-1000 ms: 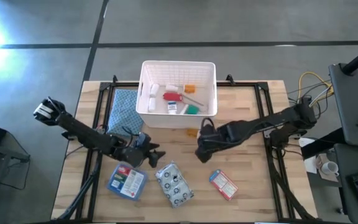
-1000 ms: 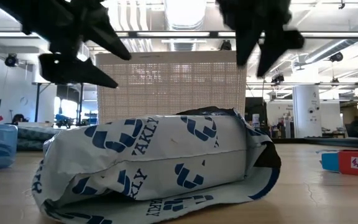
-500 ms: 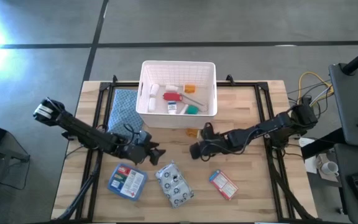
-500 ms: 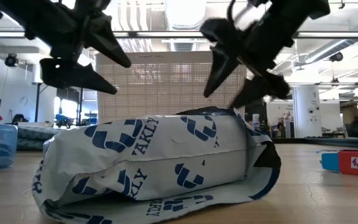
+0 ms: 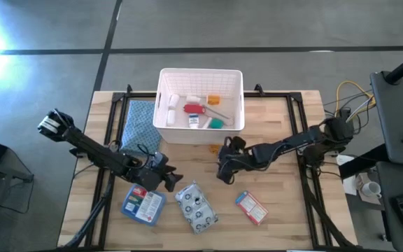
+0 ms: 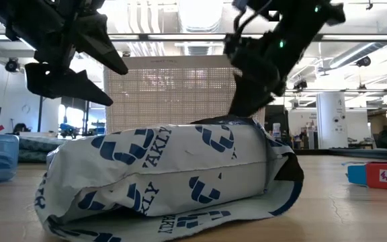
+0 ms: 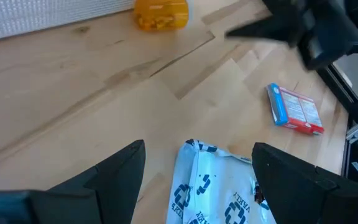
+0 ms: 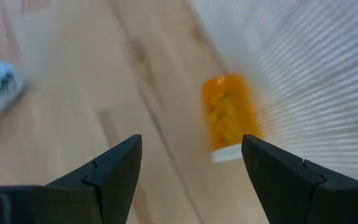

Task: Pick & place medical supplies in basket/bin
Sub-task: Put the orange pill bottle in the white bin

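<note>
The right gripper (image 5: 220, 170), fingers spread and empty, hangs near the orange pill bottle (image 8: 230, 117) lying beside the white basket (image 5: 201, 127) (left gripper (image 5: 174, 183), likewise spread, hovers over the spotted pouch (image 5: 196, 207)).

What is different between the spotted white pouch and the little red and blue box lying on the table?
The spotted pouch is soft, crumpled and puffy; the red and blue box is flat and stiff-edged. The pouch is white with dark blue marks; the box is red and white with a blue side. The pouch looks clearly bigger. The left gripper hangs open by the pouch; nothing is near the box. Both lie on the wooden table, outside the basket.
</note>
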{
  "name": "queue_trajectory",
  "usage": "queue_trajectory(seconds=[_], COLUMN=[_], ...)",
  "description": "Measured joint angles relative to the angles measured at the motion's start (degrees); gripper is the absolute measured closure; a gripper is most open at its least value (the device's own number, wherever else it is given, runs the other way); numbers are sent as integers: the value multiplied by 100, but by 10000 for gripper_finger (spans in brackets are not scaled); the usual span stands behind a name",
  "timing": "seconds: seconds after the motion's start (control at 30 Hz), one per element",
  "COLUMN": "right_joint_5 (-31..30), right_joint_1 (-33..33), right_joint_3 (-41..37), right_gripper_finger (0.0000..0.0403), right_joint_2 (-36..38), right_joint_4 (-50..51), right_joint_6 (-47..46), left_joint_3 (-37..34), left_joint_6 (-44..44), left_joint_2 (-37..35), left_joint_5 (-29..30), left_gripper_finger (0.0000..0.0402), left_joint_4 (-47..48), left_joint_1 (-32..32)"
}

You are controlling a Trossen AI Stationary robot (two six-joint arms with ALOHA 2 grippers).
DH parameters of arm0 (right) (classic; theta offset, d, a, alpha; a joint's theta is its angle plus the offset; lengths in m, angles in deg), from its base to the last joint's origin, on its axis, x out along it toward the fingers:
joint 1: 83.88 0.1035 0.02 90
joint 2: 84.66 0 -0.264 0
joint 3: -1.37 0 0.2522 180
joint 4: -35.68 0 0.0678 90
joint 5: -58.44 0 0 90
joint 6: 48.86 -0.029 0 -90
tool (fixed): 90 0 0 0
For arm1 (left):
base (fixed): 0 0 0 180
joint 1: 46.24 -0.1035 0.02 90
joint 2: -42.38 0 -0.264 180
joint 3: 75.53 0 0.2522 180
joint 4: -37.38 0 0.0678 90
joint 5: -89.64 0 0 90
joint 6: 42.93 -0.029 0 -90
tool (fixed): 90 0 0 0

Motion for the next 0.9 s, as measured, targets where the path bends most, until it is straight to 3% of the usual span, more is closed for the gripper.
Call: queue_trajectory(seconds=[0.3,0.5,0.63,0.9], right_joint_5=[144,-729,-753,-855], right_joint_1=[-5,-7,-103,-224], right_joint_3=[368,563,594,581], right_gripper_finger=[138,138,138,136], right_joint_2=[-510,-621,-862,-1283], right_joint_4=[19,50,32,30], right_joint_6=[973,1557,1990,1954], left_joint_3=[0,0,-14,-42], left_joint_6=[154,277,278,282], left_joint_2=[0,0,0,2], left_joint_5=[1,0,1,-1], left_gripper_finger=[127,127,127,127], left_joint_4=[-1,-1,-12,5], left_joint_1=[0,0,0,0])
